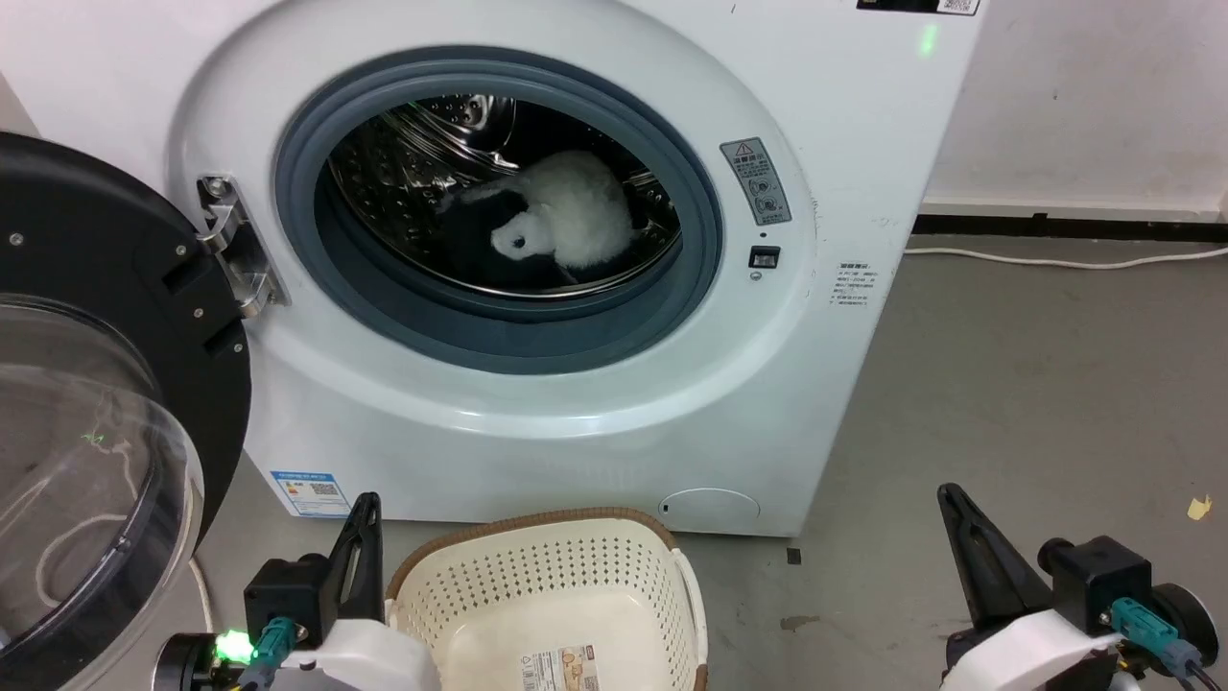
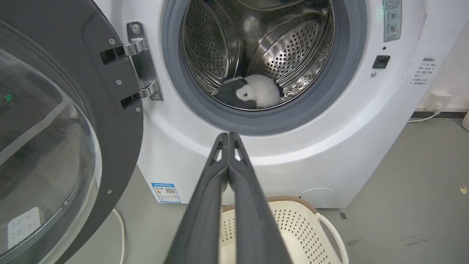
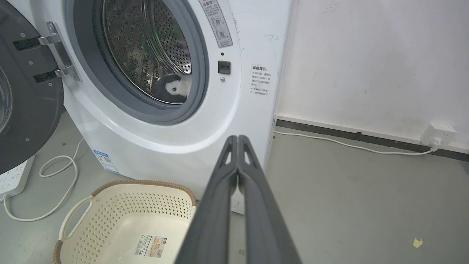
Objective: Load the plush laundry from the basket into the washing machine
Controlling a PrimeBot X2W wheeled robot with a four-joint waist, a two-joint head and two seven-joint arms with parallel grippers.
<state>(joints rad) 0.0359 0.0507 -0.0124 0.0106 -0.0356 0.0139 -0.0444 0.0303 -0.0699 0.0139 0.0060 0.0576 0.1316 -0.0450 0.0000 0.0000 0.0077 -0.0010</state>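
Note:
The plush laundry (image 1: pixel 566 216), white with black patches, lies inside the steel drum of the washing machine (image 1: pixel 537 403), whose door (image 1: pixel 96 384) stands swung open to the left. The same plush toy (image 2: pixel 254 91) rests low in the drum in the left wrist view and peeks past the gasket as the plush toy (image 3: pixel 176 88) in the right wrist view. The cream basket (image 1: pixel 552 595) sits on the floor before the machine, holding just its paper label (image 1: pixel 561 669). My left gripper (image 1: pixel 365 504) is shut beside the basket's left; my right gripper (image 1: pixel 950 494) is shut well to its right.
A white cable (image 3: pixel 58 183) loops on the floor by a power strip (image 3: pixel 11 178) left of the machine. Another cord (image 3: pixel 348 145) runs along the wall to a socket (image 3: pixel 438 134). Grey floor (image 1: pixel 1036 384) stretches to the right of the washer.

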